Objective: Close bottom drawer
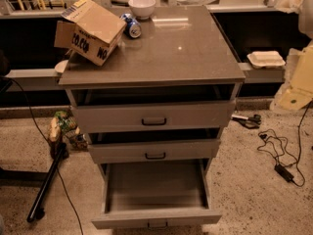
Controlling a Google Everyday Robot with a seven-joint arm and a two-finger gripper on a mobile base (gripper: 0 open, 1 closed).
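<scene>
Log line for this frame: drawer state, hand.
bottom drawer: open, looks empty | middle drawer: ajar | hand: partly in view | close: not yet done

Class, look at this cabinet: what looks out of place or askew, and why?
The bottom drawer is pulled far out, while the middle drawer and top drawer stand only slightly ajar. On the cabinet top a cardboard box sits tilted over the left edge, and a can lies on its side. The gripper is partly in view.

Dim, warm overhead light leaves soft glare on the cabinet top point(178, 53), background in shadow.
</scene>
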